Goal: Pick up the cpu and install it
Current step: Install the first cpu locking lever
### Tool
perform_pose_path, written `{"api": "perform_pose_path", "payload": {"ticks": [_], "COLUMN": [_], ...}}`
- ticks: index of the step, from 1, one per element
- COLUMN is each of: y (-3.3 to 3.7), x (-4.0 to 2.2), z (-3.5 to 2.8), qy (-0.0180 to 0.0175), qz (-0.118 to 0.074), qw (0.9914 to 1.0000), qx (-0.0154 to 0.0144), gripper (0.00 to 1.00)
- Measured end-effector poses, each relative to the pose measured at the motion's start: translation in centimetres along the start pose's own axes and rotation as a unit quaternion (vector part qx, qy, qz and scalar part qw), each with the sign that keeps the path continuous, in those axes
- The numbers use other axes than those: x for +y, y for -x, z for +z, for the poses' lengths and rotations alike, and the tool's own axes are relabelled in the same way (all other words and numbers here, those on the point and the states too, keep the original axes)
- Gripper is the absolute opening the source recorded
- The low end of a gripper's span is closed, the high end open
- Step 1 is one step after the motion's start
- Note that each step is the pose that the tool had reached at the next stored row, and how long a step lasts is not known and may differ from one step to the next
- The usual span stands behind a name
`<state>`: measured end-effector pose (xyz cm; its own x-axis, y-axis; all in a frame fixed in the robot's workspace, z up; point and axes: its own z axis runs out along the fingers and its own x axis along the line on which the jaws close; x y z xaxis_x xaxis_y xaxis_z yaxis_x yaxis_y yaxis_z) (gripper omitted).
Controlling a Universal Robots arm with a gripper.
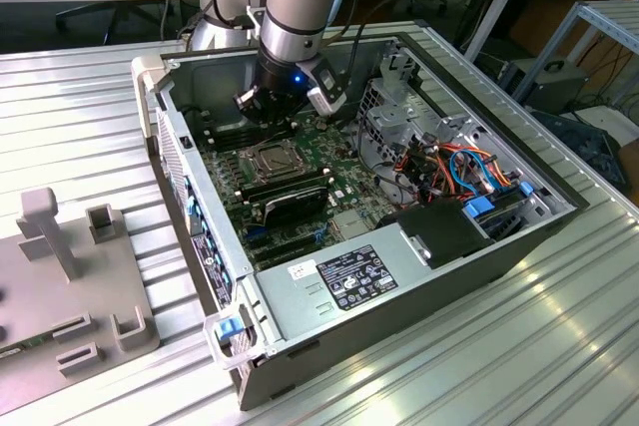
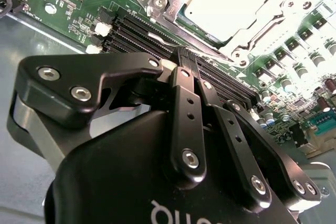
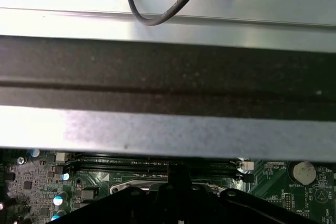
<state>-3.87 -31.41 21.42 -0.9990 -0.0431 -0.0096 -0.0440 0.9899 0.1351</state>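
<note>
A ribbed metal table (image 1: 479, 346) carries an open computer case (image 1: 419, 286), with wooden desks behind it and a grey fixture block (image 1: 60, 286) at the exterior view's left. Inside the case lie the green motherboard (image 1: 300, 197), bundled orange and blue cables (image 1: 459, 172) and a black box (image 1: 444, 231). The arm reaches down over the board. Its gripper (image 2: 181, 56) is clenched, fingers pressed together with nothing between them, just above the memory slots (image 2: 136, 32). The cpu (image 2: 226, 1) sits in its metal-framed socket (image 2: 247, 35) just beyond.

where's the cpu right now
The cpu sits in the motherboard socket inside the open case, just past the gripper in the second wrist view, beside the memory slots.
</note>
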Motion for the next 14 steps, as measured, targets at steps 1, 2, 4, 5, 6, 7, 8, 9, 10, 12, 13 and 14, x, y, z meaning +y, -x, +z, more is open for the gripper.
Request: {"api": "perform_pose_path", "payload": {"ticks": [1, 2, 4, 5, 6, 7, 8, 9, 10, 12, 13, 14], "y": [0.00, 0.00, 0.01, 0.01, 0.02, 0.05, 0.07, 0.08, 0.08, 0.09, 0.09, 0.09], "x": [-0.01, -0.02, -0.03, -0.04, -0.04, -0.05, -0.06, -0.06, -0.06, -0.06, -0.06, -0.07], "z": [0.04, 0.11, 0.19, 0.22, 0.25, 0.32, 0.35, 0.37, 0.39, 0.39, 0.40, 0.40], "qy": [-0.0001, -0.0001, -0.0001, -0.0001, -0.0002, -0.0001, -0.0001, -0.0002, -0.0002, -0.0003, -0.0002, -0.0002], "qz": [0.000, 0.000, 0.000, 0.000, 0.000, 0.000, 0.000, 0.000, 0.000, 0.000, 0.000, 0.000], "qw": [1.00000, 1.00000, 1.00000, 1.00000, 1.00000, 1.00000, 1.00000, 1.00000, 1.00000, 1.00000, 1.00000, 1.00000], "qx": [0.0000, 0.0001, 0.0001, 0.0001, 0.0002, 0.0001, 0.0001, 0.0001, 0.0001, 0.0001, 0.0001, 0.0001], "gripper": [0.11, 0.11, 0.11, 0.11, 0.11, 0.11, 0.11, 0.11, 0.11, 0.11, 0.11, 0.11]}}
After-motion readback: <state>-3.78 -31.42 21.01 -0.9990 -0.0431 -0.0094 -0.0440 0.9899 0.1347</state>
